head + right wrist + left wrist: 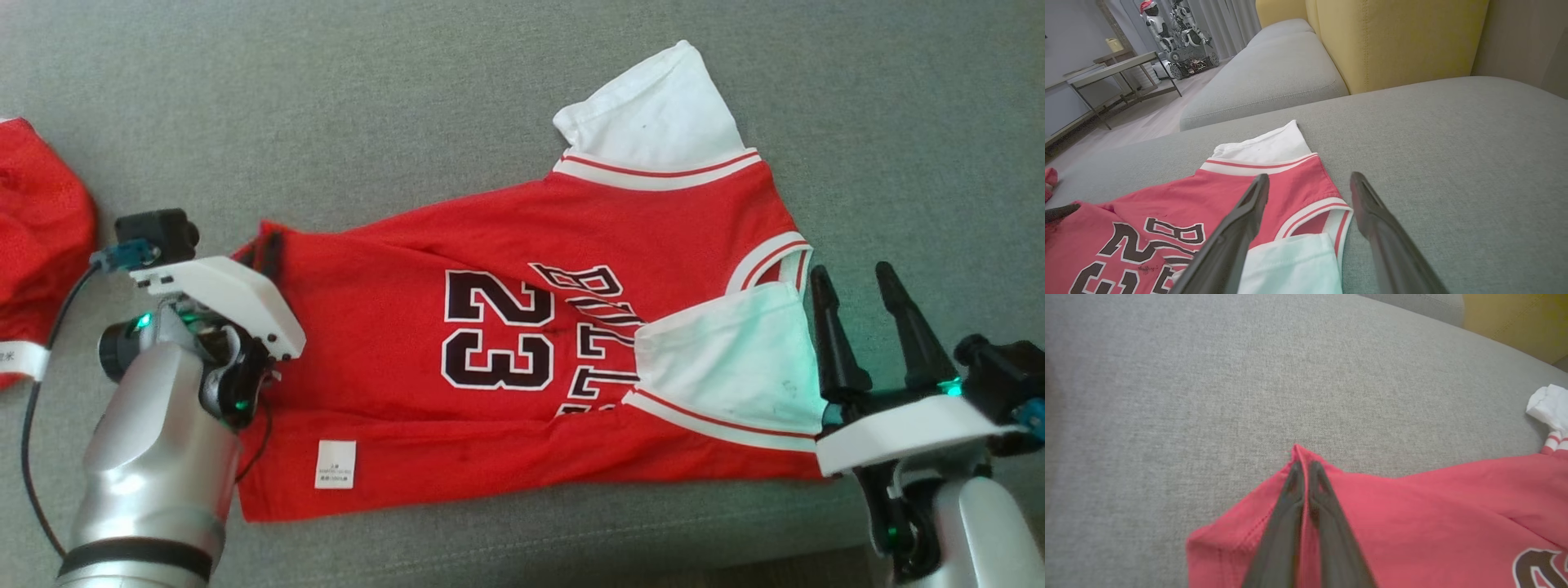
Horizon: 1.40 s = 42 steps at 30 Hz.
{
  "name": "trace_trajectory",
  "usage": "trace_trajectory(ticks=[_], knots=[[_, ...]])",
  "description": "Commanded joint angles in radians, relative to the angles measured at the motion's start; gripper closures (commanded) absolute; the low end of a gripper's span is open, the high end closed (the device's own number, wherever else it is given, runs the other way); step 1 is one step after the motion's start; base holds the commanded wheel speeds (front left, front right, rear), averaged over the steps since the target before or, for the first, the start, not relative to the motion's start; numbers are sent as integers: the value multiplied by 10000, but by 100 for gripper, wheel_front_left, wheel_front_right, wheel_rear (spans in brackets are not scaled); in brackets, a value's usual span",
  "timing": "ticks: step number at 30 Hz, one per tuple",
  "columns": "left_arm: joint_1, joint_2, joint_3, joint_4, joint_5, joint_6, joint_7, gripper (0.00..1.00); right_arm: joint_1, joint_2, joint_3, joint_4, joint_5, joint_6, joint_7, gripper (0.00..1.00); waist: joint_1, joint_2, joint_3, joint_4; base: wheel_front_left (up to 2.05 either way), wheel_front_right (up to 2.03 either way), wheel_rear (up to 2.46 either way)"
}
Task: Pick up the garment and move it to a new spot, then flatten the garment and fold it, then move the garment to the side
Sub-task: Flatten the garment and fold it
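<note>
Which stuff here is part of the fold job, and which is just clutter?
In the job:
red jersey
left gripper, shut on the jersey's hem corner
right gripper, open

Lying about:
second red garment at the left edge
yellow cushion
table
another robot in the background

The white label (335, 464) on the jersey (490, 245) carries print too small to read. A white sleeve (727, 359) covers part of the chest lettering (588, 304), and a second red cloth (37, 237) is cut off at the head view's left edge.
</note>
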Motion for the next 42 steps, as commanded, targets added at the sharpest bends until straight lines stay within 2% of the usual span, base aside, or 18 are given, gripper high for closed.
trace_trajectory(ticks=[1, 9, 16, 25, 31, 36, 37, 38, 42], knots=[[-269, 242, 205, -135, 15, -110, -191, 100, -488, -155, 123, -240, 69, -7, -114, 0, -1, 0, -33, 22, 0, 0, 0], [-538, 237, 115, -344, 161, -196, -1283, 100, -1560, -624, -377, 347, 251, -7, -162, 0, -1, 0, -104, 178, 0, 0, 0], [-947, 1, -117, -445, 247, -235, -1617, 100, -4044, -1665, -244, 2294, 1000, -7, 81, 0, -1, 0, 352, 623, 0, 0, 0], [-1906, -693, -691, -371, 307, -382, -2081, 100, -7296, -2926, 1486, 5636, 1866, -7, 874, 0, -1, 0, 1362, 1873, 0, 0, 0], [-2304, -957, -1063, -62, 183, -472, -2392, 100, -8585, -3279, 2727, 7557, 2056, -7, 1799, 0, -1, 0, 1700, 2359, 0, 0, 0], [-2465, -1047, -1364, 219, 65, -526, -2557, 100, -9255, -3334, 3381, 8827, 2358, -7, 2434, 0, -1, 0, 1793, 2491, 0, 0, 0], [-2492, -1057, -1412, 270, 39, -534, -2585, 100, -9339, -3312, 3487, 9045, 2467, -7, 2635, 55, -1, 0, 1798, 2502, 0, 0, 0], [-2514, -1066, -1456, 321, 9, -543, -2612, 100, -9413, -3289, 3584, 9177, 2606, -7, 2763, 100, -1, 0, 1794, 2508, 0, 0, 0], [-2575, -1084, -1551, 512, -109, -565, -2721, 100, -9672, -3351, 3778, 9179, 3128, -7, 2301, 100, -1, 0, 1731, 2427, 0, 0, 0]])
